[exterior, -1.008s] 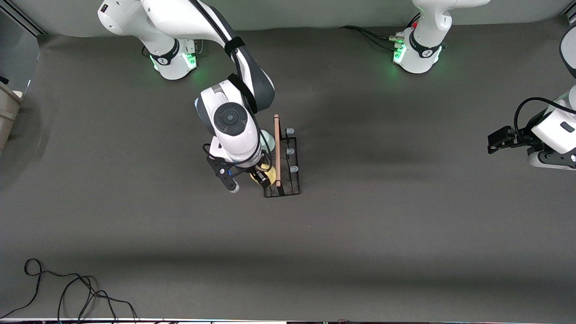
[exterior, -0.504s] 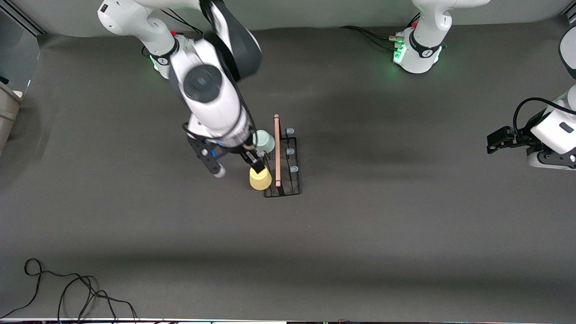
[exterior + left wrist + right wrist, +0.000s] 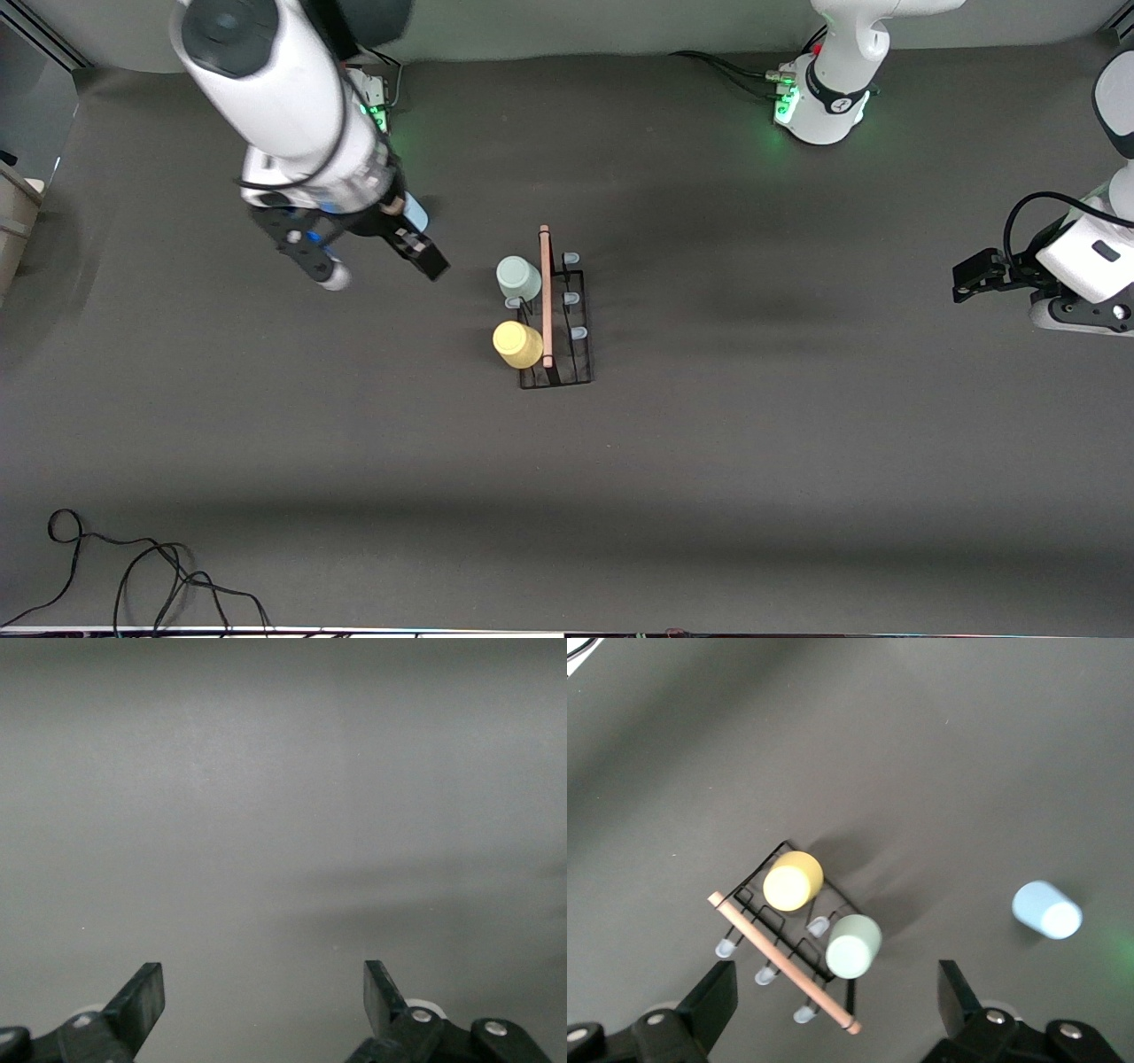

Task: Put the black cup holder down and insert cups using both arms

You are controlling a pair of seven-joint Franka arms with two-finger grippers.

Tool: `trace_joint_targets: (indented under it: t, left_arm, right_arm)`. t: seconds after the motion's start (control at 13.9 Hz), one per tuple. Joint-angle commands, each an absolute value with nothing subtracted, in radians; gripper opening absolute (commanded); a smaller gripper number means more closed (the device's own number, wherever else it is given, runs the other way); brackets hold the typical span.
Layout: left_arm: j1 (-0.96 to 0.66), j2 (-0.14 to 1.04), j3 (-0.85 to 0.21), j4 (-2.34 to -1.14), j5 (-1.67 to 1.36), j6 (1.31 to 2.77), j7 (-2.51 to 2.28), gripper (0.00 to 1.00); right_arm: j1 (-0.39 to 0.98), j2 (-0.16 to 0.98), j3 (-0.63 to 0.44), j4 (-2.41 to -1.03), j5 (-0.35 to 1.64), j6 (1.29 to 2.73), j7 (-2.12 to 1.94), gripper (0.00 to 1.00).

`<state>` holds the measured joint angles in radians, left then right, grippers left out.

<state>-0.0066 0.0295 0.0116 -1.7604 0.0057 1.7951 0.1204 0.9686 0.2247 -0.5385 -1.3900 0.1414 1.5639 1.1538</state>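
The black cup holder (image 3: 567,354) stands mid-table with its wooden rod handle (image 3: 545,297). A pale green cup (image 3: 518,278) and a yellow cup (image 3: 517,345) sit upside down on its pegs, on the side toward the right arm's end. Three capped pegs stand bare on the other side. The right wrist view shows the holder (image 3: 749,904), the yellow cup (image 3: 792,881) and the green cup (image 3: 852,946). A pale blue cup (image 3: 1046,910) is on the table apart from the holder, partly hidden in the front view (image 3: 415,215). My right gripper (image 3: 384,274) is open and empty, high over the table beside the holder (image 3: 833,979). My left gripper (image 3: 967,278) waits open (image 3: 264,983).
A black cable (image 3: 133,571) lies near the front camera at the right arm's end. A beige box (image 3: 13,213) sits at that end's edge. Cables (image 3: 726,71) run by the left arm's base.
My right gripper let go of the yellow cup on its peg, then rose and drew back toward its base. The yellow cup stays on the holder. The left arm hardly moved.
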Motion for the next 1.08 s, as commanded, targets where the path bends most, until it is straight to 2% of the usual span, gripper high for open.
trace_joint_targets:
  t: [0.0,0.36,0.72,0.86,1.01]
  left_arm:
    - [-0.015,0.011,0.014,-1.755,0.012,1.766,0.106,1.0]
    - [-0.017,0.0,0.012,-1.753,0.014,1.761,0.104,1.0]
    - [-0.014,-0.008,0.002,-1.753,0.023,1.766,0.104,1.0]
    - [-0.014,-0.008,-0.002,-1.758,0.025,1.769,0.106,1.0]
    - [-0.015,-0.011,-0.002,-1.756,0.025,1.76,0.104,1.0]
  right_arm:
    - [0.849,0.109,-0.502,-1.472,0.114,1.545,0.978,1.0]
    - [0.438,0.018,-0.315,-1.534,0.103,1.543,0.533,1.0]
    - [0.119,-0.008,-0.157,-1.557,0.055,1.546,0.12,1.0]
    - [0.049,-0.005,-0.124,-1.555,0.055,1.557,0.019,1.0]
    - [0.044,-0.002,-0.12,-1.552,0.042,1.563,-0.021,1.0]
